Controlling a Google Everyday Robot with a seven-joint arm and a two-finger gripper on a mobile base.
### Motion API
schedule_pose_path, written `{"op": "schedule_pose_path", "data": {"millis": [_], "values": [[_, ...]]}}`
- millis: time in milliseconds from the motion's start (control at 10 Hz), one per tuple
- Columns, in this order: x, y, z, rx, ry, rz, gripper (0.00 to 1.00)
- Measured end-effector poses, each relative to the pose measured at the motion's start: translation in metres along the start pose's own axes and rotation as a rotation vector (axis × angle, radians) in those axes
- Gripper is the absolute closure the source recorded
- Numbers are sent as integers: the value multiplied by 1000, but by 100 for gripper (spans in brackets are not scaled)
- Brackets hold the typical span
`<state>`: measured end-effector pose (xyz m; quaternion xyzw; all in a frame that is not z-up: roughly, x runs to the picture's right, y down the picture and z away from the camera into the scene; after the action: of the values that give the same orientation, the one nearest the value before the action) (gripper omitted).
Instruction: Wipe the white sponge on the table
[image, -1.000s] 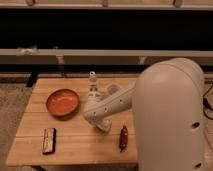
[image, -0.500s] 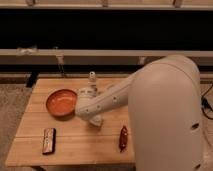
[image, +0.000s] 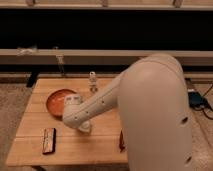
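Observation:
My arm reaches from the large white body on the right down toward the light wooden table (image: 32, 125). The gripper (image: 83, 128) points down at the table's middle left, just right of the orange bowl (image: 59, 101). Most of it is hidden under the white wrist. A small white patch above the wood at its tip looks like the white sponge (image: 86, 129), held in the shut fingers.
A dark rectangular bar (image: 48, 140) lies near the front left edge. A small red object (image: 121, 142) lies at the front by my body. A clear bottle (image: 92, 82) stands at the back middle. Carpet surrounds the table, and a long bench runs behind it.
The arm has swept left across the table, carrying the gripper from the middle toward the orange bowl. The other objects have stayed put.

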<state>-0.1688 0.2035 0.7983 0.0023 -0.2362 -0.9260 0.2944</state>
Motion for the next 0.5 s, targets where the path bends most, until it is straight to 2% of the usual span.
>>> {"op": "schedule_pose_path", "data": {"millis": [300,500], "values": [[-1,-32,-3,53,-8,-90,86],[-12,-48,-9,83,-19,-137,86]]}}
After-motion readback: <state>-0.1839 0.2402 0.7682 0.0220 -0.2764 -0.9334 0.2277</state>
